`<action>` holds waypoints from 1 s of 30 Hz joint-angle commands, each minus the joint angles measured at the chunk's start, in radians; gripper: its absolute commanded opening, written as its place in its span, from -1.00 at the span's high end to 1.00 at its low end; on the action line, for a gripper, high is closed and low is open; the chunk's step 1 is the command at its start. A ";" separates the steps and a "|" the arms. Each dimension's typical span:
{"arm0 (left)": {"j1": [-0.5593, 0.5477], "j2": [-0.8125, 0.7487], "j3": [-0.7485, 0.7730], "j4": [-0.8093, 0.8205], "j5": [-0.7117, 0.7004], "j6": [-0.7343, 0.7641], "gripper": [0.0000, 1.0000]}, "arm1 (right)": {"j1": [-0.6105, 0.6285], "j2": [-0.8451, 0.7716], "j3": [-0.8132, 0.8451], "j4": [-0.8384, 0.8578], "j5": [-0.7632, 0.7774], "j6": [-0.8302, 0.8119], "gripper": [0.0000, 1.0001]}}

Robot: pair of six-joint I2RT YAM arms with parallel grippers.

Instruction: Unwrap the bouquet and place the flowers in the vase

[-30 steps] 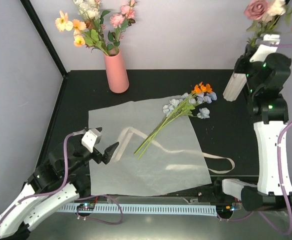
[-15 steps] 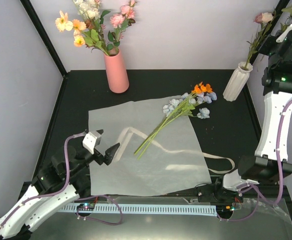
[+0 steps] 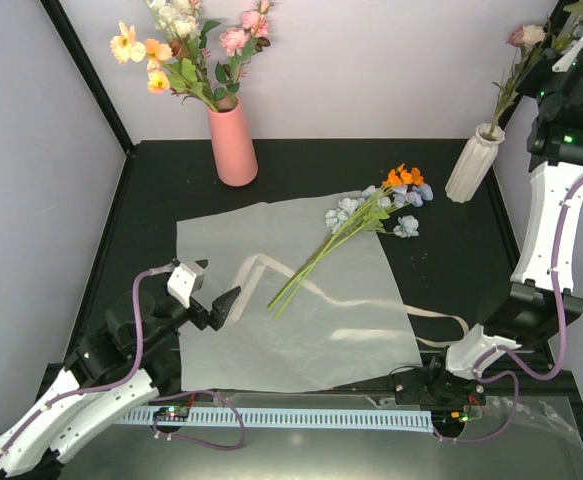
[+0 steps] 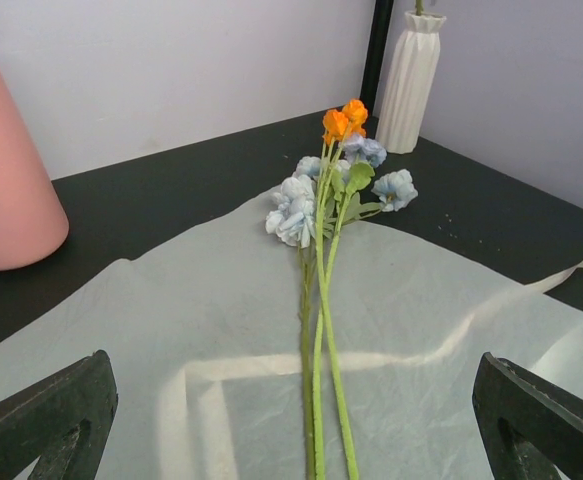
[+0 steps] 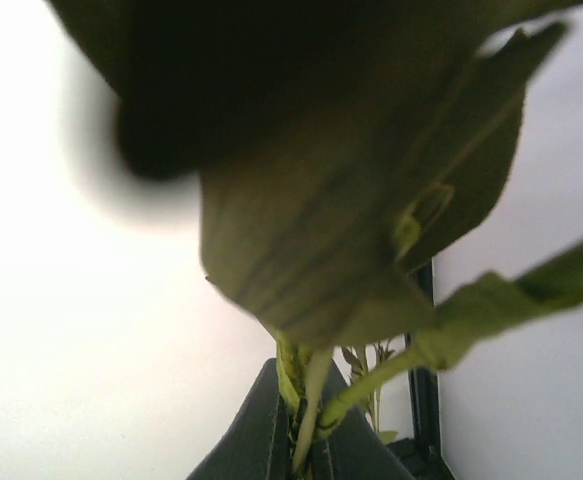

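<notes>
The flowers [image 3: 349, 233] lie loose on the opened paper [image 3: 291, 330] in the middle of the tabletop [image 3: 171, 190], heads toward the far right, close to the white vase [image 3: 471, 160]. They look light, with thin springy stems and soft, crushable heads, so the bare lower stems are probably the best place to pinch. The left fingers [image 4: 51, 420] are spread wide near those stem ends, and the right fingers [image 5: 241, 450] are pressed together on leafy stems [image 5: 306, 400] at the far right.
</notes>
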 commanded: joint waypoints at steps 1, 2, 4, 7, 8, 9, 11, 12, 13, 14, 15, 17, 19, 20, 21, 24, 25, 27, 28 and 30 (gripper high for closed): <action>-0.003 0.006 -0.002 0.026 -0.002 0.014 -0.98 | -0.004 0.010 0.074 0.028 -0.035 0.019 0.97; -0.003 0.006 -0.002 0.026 0.000 0.015 -0.98 | -0.004 0.013 0.085 0.023 -0.034 0.018 0.97; -0.003 0.005 -0.003 0.026 0.000 0.015 -0.98 | -0.004 0.019 0.095 0.015 -0.025 0.018 0.97; -0.003 0.006 -0.003 0.026 0.000 0.016 -0.98 | -0.004 0.023 0.079 0.011 0.004 0.009 0.97; -0.003 0.007 -0.003 0.026 0.001 0.016 -0.98 | -0.004 0.023 0.063 0.016 0.009 0.007 0.97; -0.003 0.007 -0.003 0.026 0.001 0.016 -0.98 | -0.004 0.024 0.045 0.022 0.010 0.008 0.97; -0.003 0.005 -0.005 0.027 0.004 0.017 -0.98 | -0.004 0.028 0.008 0.038 -0.004 0.017 0.97; -0.003 0.005 -0.007 0.028 0.005 0.018 -0.98 | -0.004 0.032 -0.006 0.044 -0.014 0.027 0.97; -0.003 0.005 -0.008 0.028 0.006 0.018 -0.98 | -0.004 0.037 -0.017 0.050 -0.020 0.038 0.97; -0.003 0.004 -0.008 0.027 0.007 0.019 -0.98 | -0.004 0.043 -0.026 0.055 -0.023 0.043 0.97; -0.003 0.005 -0.008 0.027 0.006 0.019 -0.98 | -0.004 0.053 -0.027 0.054 -0.021 0.046 0.97; -0.003 0.004 -0.008 0.027 0.007 0.019 -0.98 | -0.004 0.071 -0.027 0.051 -0.011 0.050 0.97; -0.003 0.003 -0.009 0.028 0.008 0.019 -0.98 | -0.004 0.086 -0.034 0.052 -0.004 0.046 0.97; -0.003 0.003 -0.010 0.028 0.010 0.021 -0.98 | -0.004 0.092 -0.037 0.054 -0.003 0.042 0.97; -0.003 0.003 -0.011 0.029 0.011 0.022 -0.98 | -0.004 0.096 -0.042 0.056 -0.005 0.036 0.96; -0.003 0.006 -0.012 0.032 0.019 0.026 -0.98 | -0.004 0.107 -0.057 0.063 0.001 0.027 0.87; -0.003 0.006 -0.012 0.031 0.020 0.026 -0.98 | -0.004 0.111 -0.059 0.063 0.006 0.025 0.85; -0.003 0.008 -0.012 0.031 0.021 0.026 -0.98 | -0.004 0.121 -0.058 0.060 0.024 0.027 0.76; -0.003 0.008 -0.012 0.031 0.021 0.026 -0.98 | -0.004 0.129 -0.055 0.057 0.038 0.031 0.72; -0.003 0.008 -0.012 0.031 0.021 0.026 -0.98 | -0.004 0.154 -0.031 0.033 0.062 0.044 0.05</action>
